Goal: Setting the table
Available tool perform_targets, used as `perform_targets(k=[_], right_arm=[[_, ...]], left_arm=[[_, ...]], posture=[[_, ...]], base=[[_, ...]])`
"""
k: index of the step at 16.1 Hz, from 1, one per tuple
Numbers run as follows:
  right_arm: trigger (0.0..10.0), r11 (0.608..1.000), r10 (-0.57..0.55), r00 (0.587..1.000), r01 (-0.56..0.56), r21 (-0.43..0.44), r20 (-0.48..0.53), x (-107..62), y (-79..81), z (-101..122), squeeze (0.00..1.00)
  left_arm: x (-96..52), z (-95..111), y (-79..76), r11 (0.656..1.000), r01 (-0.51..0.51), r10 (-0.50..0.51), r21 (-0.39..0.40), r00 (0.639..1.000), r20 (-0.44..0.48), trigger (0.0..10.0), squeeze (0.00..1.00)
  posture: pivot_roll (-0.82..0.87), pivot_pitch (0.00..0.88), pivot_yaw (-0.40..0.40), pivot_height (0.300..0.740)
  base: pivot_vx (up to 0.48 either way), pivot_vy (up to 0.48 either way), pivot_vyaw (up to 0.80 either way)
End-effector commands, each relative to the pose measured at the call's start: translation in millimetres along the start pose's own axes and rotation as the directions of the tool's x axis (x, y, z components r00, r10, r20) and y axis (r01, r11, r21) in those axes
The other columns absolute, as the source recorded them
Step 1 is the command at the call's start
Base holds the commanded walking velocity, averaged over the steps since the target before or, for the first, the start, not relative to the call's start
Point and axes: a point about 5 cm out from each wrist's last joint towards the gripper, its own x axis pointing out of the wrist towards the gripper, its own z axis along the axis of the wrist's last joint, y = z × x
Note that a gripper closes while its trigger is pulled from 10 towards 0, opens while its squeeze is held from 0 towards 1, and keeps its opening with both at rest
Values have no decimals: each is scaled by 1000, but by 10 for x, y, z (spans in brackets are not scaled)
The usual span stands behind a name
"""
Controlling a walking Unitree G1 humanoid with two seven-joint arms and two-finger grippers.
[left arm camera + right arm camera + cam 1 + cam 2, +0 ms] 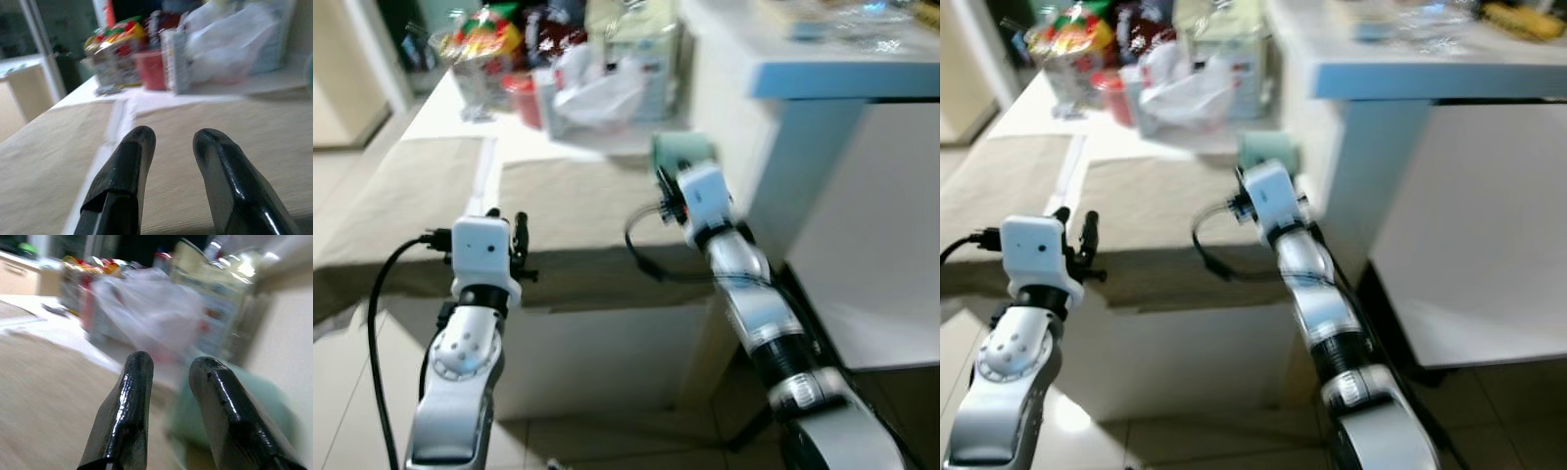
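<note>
A long white table (607,362) stands in the middle of the room, its top laid with olive-tan cloths (578,211); at its far end sits a blurred huddle of packets and plastic bags (558,59); close against its right side rises a white counter (822,127) with a pale blue edge; beneath the table the floor (342,392) is pale glossy tile, catching a soft sheen; beyond its far left corner stands a light cabinet (29,93).
</note>
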Motion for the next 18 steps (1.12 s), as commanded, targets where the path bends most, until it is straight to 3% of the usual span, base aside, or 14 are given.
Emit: perform_targets(k=[1,4,7,9,11,13,16,18], right_arm=[[10000,1000,5,1000,-4,24,-26,54,16,3,0],[10000,1000,-3,998,1,-21,-70,240,-37,88,0],[10000,985,-24,991,1,-170,-135,364,-144,104,0],[10000,979,-43,988,12,-203,-148,383,-203,100,0],[10000,957,-125,970,62,-284,-210,393,-363,27,0],[10000,951,-148,959,71,-300,-241,377,-405,-29,0],[10000,967,-190,940,129,-220,-285,351,-455,-99,0],[10000,946,-239,928,155,-286,-285,347,-514,-106,0]], left_arm=[[-6,11,36,1000,-11,11,7,1000,0,10000,0],[-12,10,25,1000,-6,6,5,1000,0,10000,0],[-26,9,29,1000,-3,3,9,1000,0,10000,0],[-30,8,32,1000,-2,2,10,1000,0,10000,0],[-39,11,44,1000,4,-4,16,1000,-1,10000,0],[-51,9,53,1000,6,-6,19,1000,-4,10000,0],[-88,3,70,1000,9,-8,28,1000,-9,10000,0],[-97,2,84,1000,5,-5,30,1000,-13,10000,0]], posture=[[-2,0,35,740],[3,0,35,740],[10,0,32,740],[12,0,31,740],[18,0,33,740],[22,0,33,740],[31,0,34,740],[32,0,36,740]], base=[[0,0,0],[0,0,0],[0,0,0],[0,0,0],[0,0,0],[0,0,0],[0,0,0],[0,0,0]])
